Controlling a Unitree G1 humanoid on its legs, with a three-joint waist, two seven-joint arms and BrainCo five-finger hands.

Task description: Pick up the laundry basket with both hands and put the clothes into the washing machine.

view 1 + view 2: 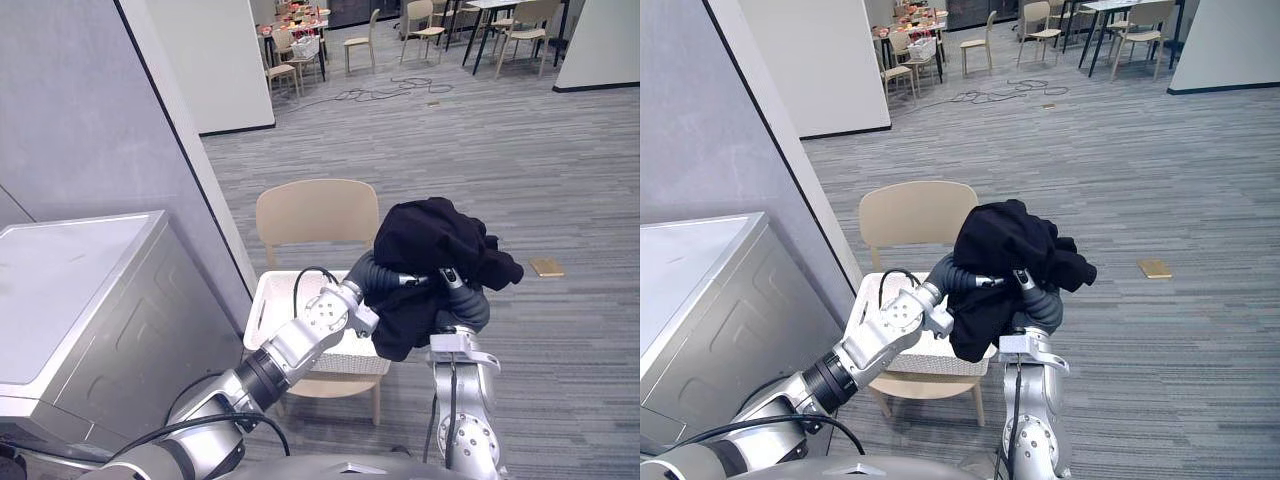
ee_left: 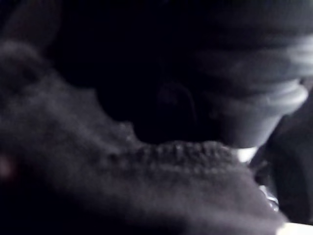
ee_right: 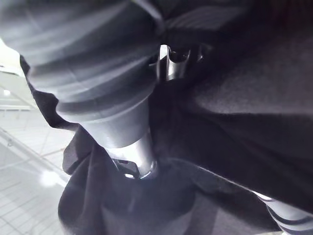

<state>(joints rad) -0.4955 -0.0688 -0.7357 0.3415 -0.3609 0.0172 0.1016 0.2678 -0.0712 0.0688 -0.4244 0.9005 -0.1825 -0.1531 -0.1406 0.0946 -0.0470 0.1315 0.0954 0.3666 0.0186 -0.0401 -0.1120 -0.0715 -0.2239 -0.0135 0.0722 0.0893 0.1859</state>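
We're holding black garment (image 1: 435,245) above basket (image 1: 268,300) | left hand (image 1: 383,277) & right hand (image 1: 464,303) buried in cloth, grip can't tell | risk: loose folds slipping to floor (image 1: 560,180).

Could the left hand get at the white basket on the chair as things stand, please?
Probably not yet: the left hand is buried in the raised black garment; the basket lies close below it, otherwise unobstructed.
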